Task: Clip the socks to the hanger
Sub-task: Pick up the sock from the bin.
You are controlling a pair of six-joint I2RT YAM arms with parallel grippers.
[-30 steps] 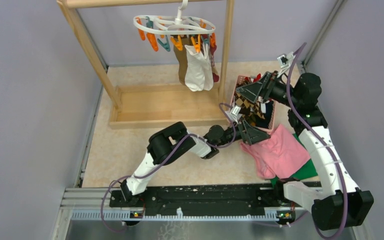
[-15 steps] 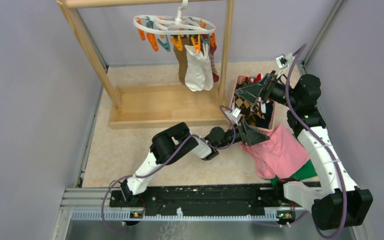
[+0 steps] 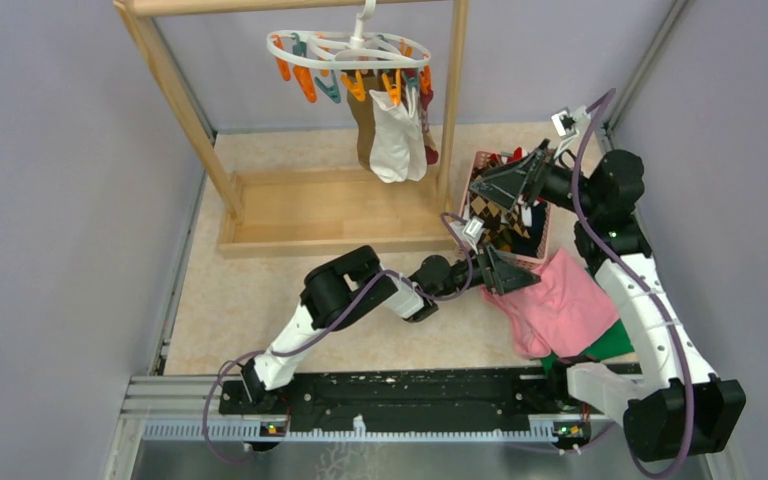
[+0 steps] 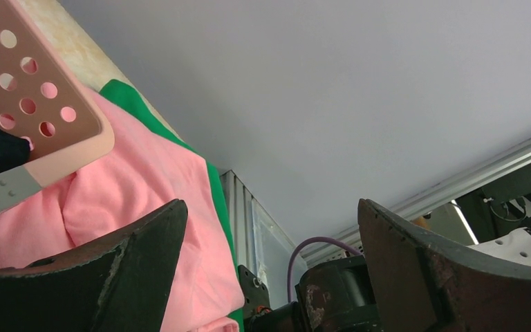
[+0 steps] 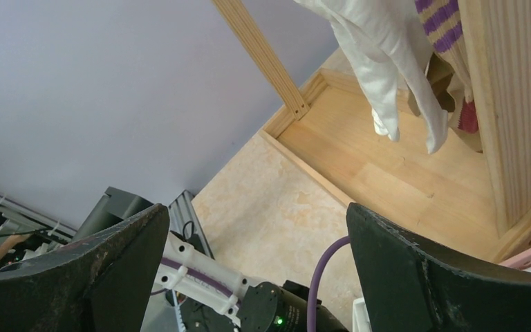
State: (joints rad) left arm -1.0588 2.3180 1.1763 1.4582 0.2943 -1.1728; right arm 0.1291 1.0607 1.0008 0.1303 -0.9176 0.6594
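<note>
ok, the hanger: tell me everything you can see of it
The hanger is a white plastic oval ring with a top hook, hung roughly level from the top bar of the wooden rack at the back. Orange and teal clips dangle around its rim; those on the left hang empty. On the right side, a white sock, a brown sock behind it and a striped sock hang from clips. Nothing else touches it.

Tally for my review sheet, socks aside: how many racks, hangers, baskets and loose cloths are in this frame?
wooden rack: 1
hanger: 1
pink basket: 1
loose cloths: 2, the pink cloth and the green cloth
Total: 5
</note>
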